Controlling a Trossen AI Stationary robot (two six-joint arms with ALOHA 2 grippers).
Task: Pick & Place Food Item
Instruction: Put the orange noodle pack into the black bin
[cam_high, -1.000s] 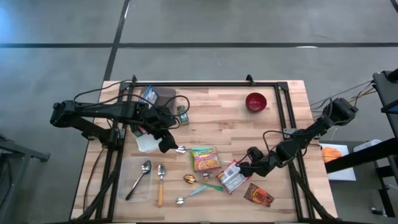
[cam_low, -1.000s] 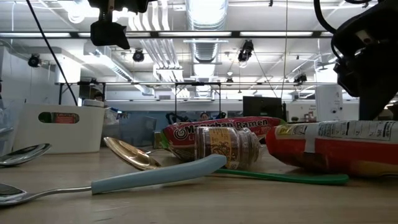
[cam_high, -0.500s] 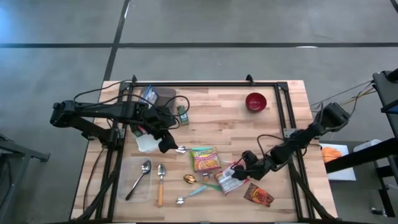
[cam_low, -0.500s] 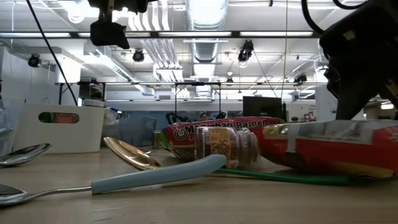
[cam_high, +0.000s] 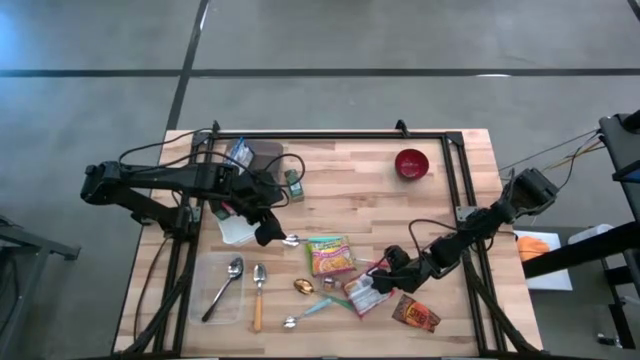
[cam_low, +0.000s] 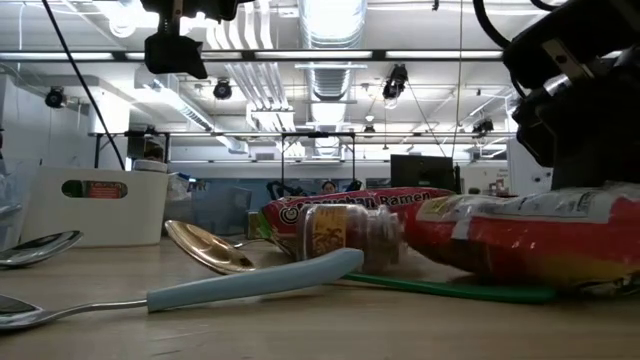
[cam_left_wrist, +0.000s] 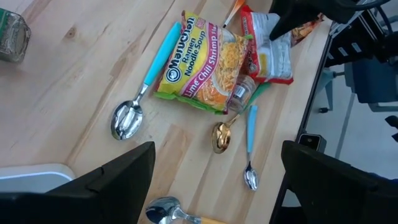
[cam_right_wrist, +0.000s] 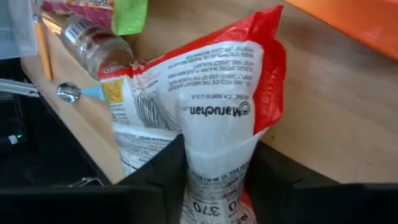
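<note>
The right claw (cam_high: 382, 277) is shown low over the near right part of the counter (cam_high: 360, 190), its two fingers (cam_right_wrist: 158, 180) pinched on one short end of a red-and-white noodle pack (cam_high: 366, 296). In the right wrist view the wrapper (cam_right_wrist: 205, 118) is seen squeezed narrow between the fingers, so the pack is judged to be gripped, with the rest of it extending straight ahead of the claw. Its long axis runs in line with the right arm's reach, from the claw toward the counter's near edge. In the low view the pack (cam_low: 520, 240) appears to rest on the counter; whether any part is off the surface cannot be told.

The pack lies just beside a small jar (cam_high: 330, 283), with a green-handled utensil (cam_high: 343, 299) alongside, and near a yellow ramen pack (cam_high: 329, 254). Any lift is judged to need a clean vertical start so that these neighbours are not dragged along.

The left claw (cam_high: 268, 234) is held wide apart and empty, above the left half of the counter near a white tray (cam_high: 236, 232), well apart from the gripped pack. The right arm is therefore the nearer one.
</note>
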